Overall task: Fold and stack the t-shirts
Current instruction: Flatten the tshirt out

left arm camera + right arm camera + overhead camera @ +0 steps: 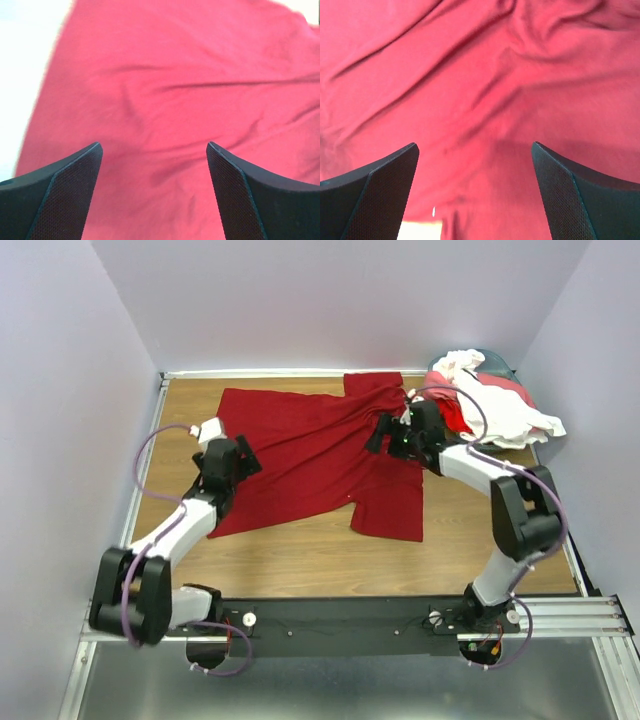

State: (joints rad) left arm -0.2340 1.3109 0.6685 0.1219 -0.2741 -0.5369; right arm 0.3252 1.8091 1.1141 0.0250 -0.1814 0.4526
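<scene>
A large dark crimson t-shirt [320, 455] lies spread and wrinkled across the middle of the wooden table [300, 560]. My left gripper [247, 455] hovers over its left side, open, with only red cloth [165, 100] between the fingers. Over the shirt's upper right part my right gripper [380, 432] is open too, nothing between its fingers, creased red cloth [480, 90] below. More t-shirts sit in a heap [490, 400] at the back right corner: white on top, lighter red under it, a dark teal edge behind.
Pale walls [60, 440] close in the table on the left, back and right. A metal rail [400, 615] with the arm bases runs along the near edge. Bare wood lies in front of the crimson shirt.
</scene>
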